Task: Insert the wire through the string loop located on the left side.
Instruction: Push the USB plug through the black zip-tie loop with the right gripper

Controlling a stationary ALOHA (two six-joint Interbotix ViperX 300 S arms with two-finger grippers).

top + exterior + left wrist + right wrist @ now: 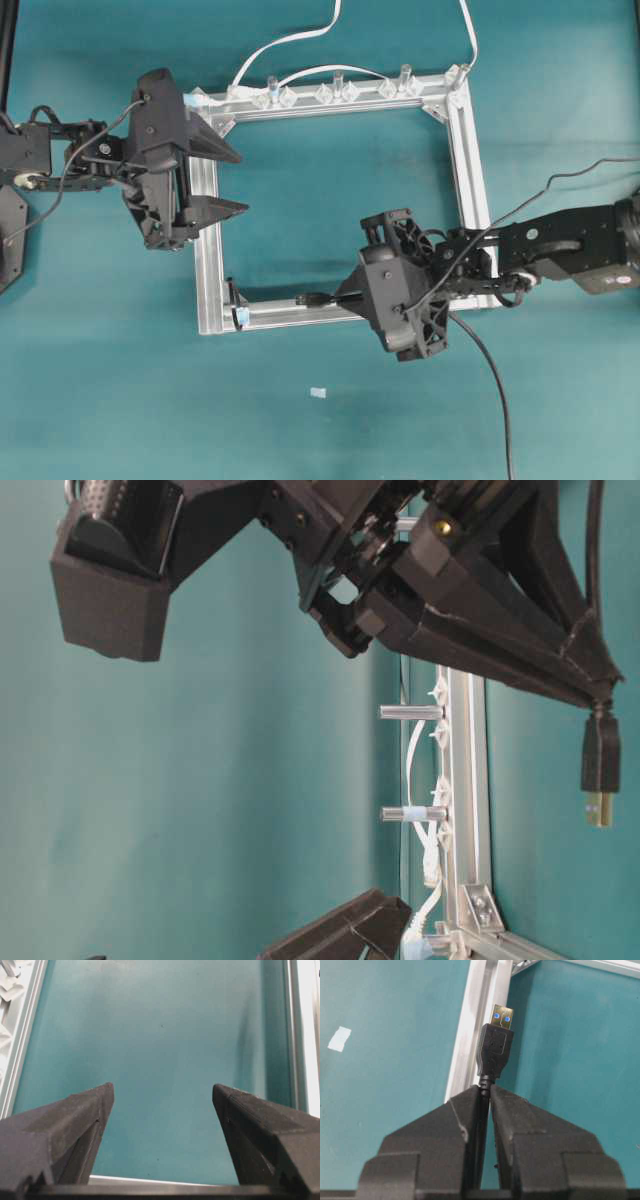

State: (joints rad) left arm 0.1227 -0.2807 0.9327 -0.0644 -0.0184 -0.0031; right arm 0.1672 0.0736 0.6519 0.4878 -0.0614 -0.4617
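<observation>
The wire (493, 385) is a thin black cable ending in a black USB plug (312, 298) with a metal tip. My right gripper (345, 294) is shut on the cable just behind the plug (495, 1046), above the frame's near bar. The plug points left toward the string loop (233, 296), a thin dark strand with a pale blue piece at the frame's near-left corner. A gap remains between plug tip and loop. My left gripper (243, 182) stands open and empty over the frame's left bar, its fingers (85, 1110) wide apart. In the table-level view the plug (600, 765) hangs below the right fingertips.
A square aluminium frame (470, 160) lies on the teal table. Metal pegs (335, 83) stand along its far bar, with white cables (290, 40) running off behind. A small white scrap (318, 393) lies on the table in front of the frame.
</observation>
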